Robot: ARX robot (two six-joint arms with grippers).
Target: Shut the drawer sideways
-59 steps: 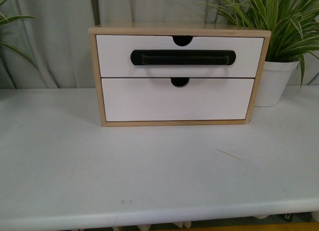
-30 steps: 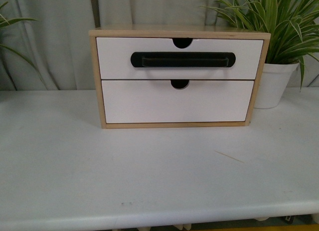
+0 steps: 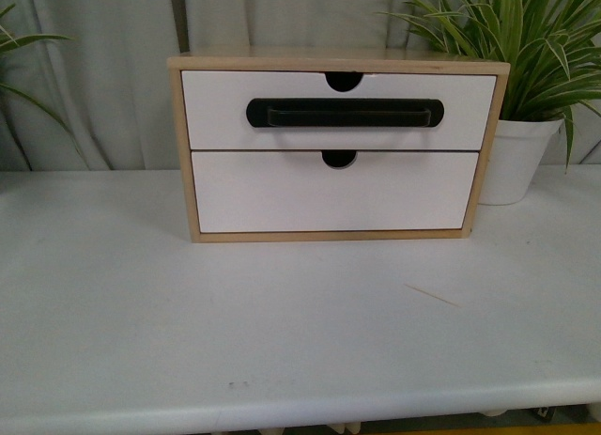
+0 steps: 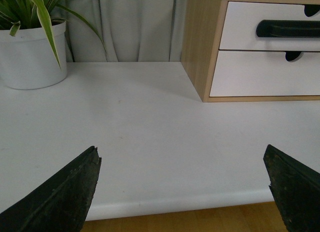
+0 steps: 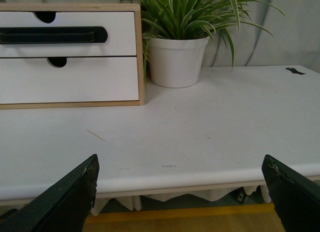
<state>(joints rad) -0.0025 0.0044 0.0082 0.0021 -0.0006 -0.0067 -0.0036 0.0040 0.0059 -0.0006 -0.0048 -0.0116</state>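
The drawer (image 3: 216,111) is the upper one in a light-wood cabinet (image 3: 183,153) on the white table (image 3: 282,332). It has a white front, a long black bar handle (image 3: 344,113) and a semicircular notch at its top edge. Its front sits about level with the cabinet frame. It also shows in the left wrist view (image 4: 240,34) and the right wrist view (image 5: 120,41). Neither arm shows in the front view. My left gripper (image 4: 185,192) is open and empty at the table's front edge, far from the cabinet. My right gripper (image 5: 182,197) is open and empty, also at the front edge.
A plain white drawer front (image 3: 333,191) without a handle sits below the drawer. A potted plant in a white pot (image 3: 515,153) stands right of the cabinet. Another white pot (image 4: 30,56) stands at the left. A thin splinter (image 3: 432,294) lies on the table. Curtains hang behind.
The cabinet sits very slightly lower in the front view than one second ago. Nothing else has visibly changed.
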